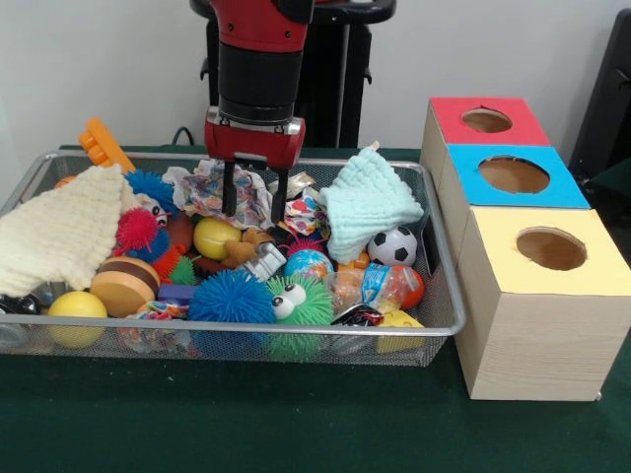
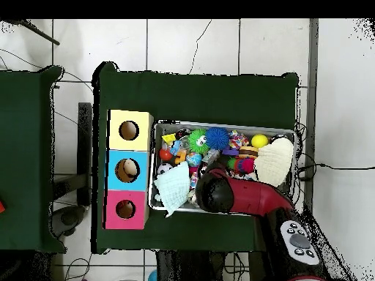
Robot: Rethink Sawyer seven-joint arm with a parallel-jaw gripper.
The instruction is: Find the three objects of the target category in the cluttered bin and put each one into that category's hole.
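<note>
My gripper [image 1: 253,205] hangs open at the back middle of the wire bin [image 1: 446,296]. Its fingers [image 1: 229,192] reach down beside a crumpled patterned cloth [image 1: 202,187], and nothing shows gripped between them. Below the tips lie a yellow ball [image 1: 215,237] and a small brown toy [image 1: 245,251]. A mint cloth [image 1: 370,202] and a soccer ball [image 1: 392,246] are to the right. A cream cloth [image 1: 59,232] covers the left end. In the overhead view the arm [image 2: 220,192] hides the gripper above the bin [image 2: 223,124].
Three boxes stand right of the bin, each with a round hole: red top [image 1: 487,120], blue top [image 1: 514,174], yellow top [image 1: 550,248]. Blue spiky ball [image 1: 232,296], green googly-eyed ball [image 1: 296,301], striped wooden disc [image 1: 125,284] and another yellow ball [image 1: 77,310] fill the front.
</note>
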